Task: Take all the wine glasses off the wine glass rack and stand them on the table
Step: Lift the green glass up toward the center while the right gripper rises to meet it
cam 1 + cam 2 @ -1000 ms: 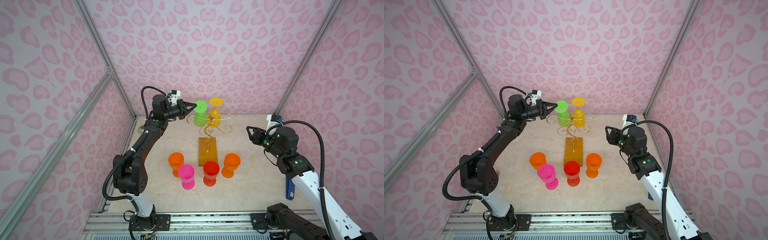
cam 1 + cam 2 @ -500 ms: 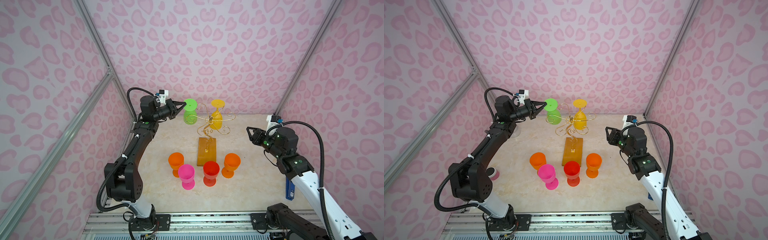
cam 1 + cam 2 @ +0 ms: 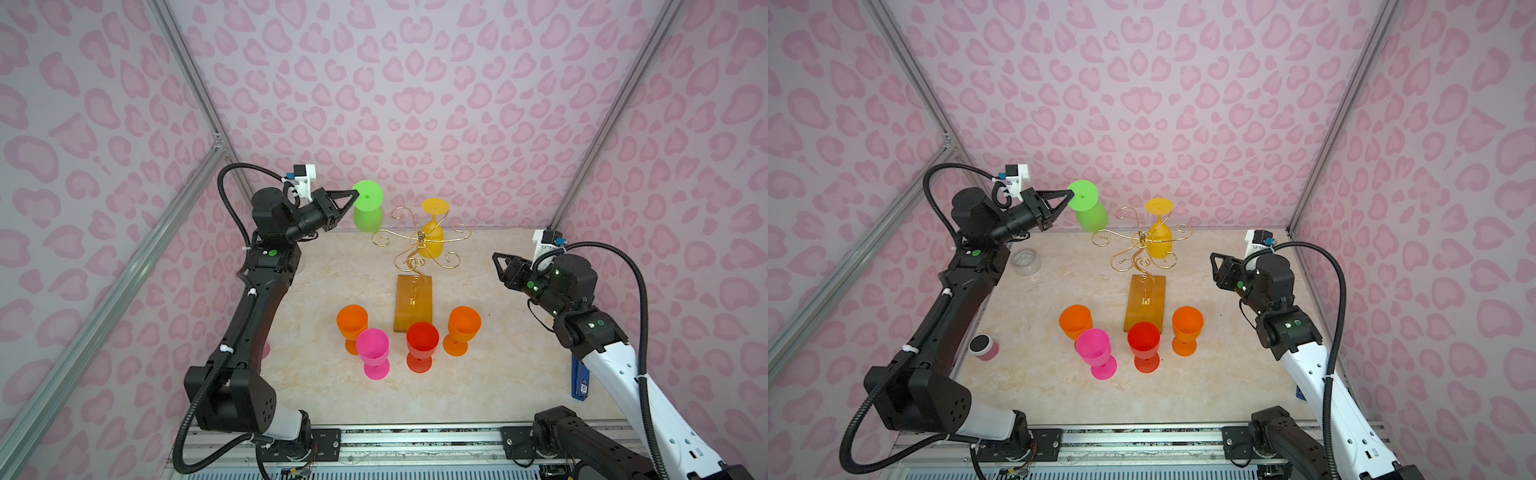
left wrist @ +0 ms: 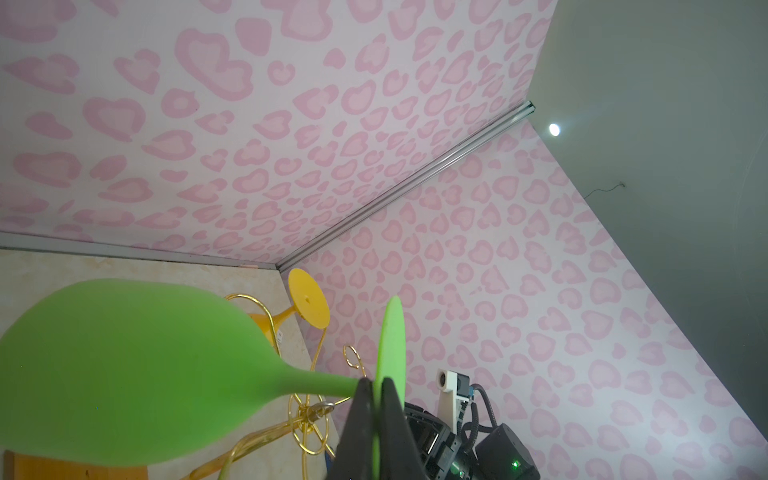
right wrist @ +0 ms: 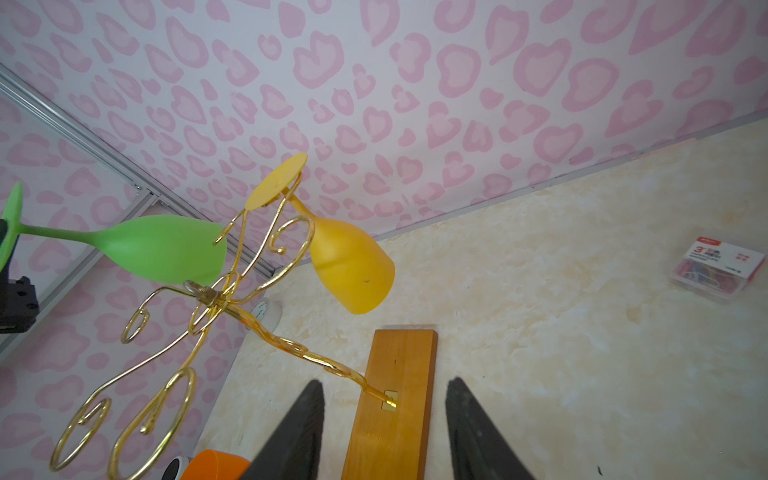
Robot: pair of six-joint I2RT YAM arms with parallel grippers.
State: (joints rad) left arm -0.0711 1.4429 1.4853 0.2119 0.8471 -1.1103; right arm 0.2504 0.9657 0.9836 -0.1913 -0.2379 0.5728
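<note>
Up front, the pink glass (image 3: 372, 351) and red glass (image 3: 422, 345) are standing upright, with orange glasses (image 3: 463, 328) flanking them. My right gripper (image 3: 497, 261) is hovering empty with jaws parted, well right of the wooden base (image 3: 413, 301). The wine glass rack (image 3: 419, 245) is rising from that base, and a yellow glass (image 3: 432, 241) is hanging upside down on a far arm. Farthest back, my left gripper (image 3: 354, 194) is clamping the foot rim of the green wine glass (image 3: 368, 218), holding it airborne with the bowl down, just left of the rack's arms.

red "3" on the clear box (image 5: 718, 269).
</note>
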